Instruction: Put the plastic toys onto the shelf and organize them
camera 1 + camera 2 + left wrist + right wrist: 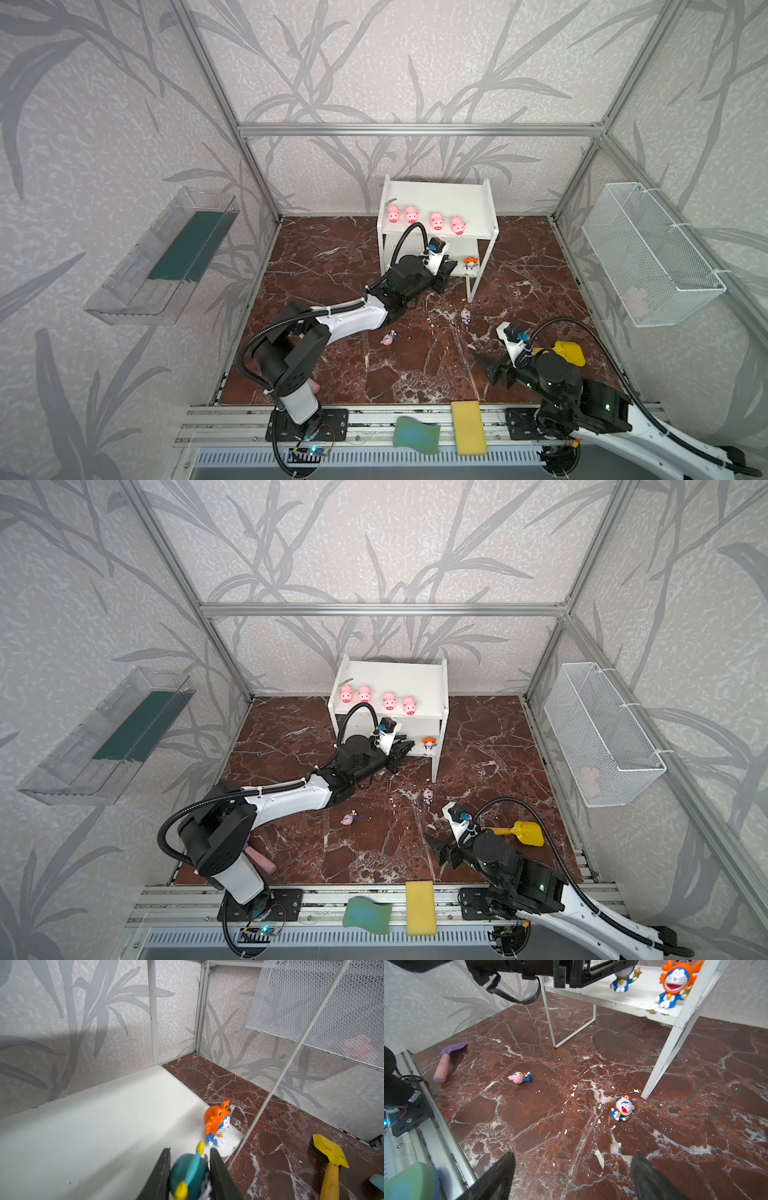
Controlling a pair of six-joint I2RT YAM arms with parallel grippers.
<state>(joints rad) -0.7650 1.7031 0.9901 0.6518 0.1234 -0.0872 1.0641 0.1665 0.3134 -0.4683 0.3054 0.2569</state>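
The white shelf point(436, 199) stands at the back of the marble floor, with several pink pigs point(436, 221) in a row on its top board. An orange figurine point(217, 1124) stands at the right end of the lower board point(104, 1126). My left gripper point(190, 1153) reaches over that board, shut on a teal figurine point(187, 1176) beside the orange one. A pink figurine point(519, 1077) and a white-blue figurine point(623, 1108) lie on the floor in front of the shelf. My right gripper point(572, 1159) hangs open and empty above the floor, short of them.
A yellow shovel point(569, 353) lies behind the right arm. A purple and pink shovel point(446, 1061) lies by the left arm's base. Green point(415, 434) and yellow point(468, 428) sponges rest on the front rail. A mesh basket point(648, 249) and clear tray point(162, 257) hang on the walls.
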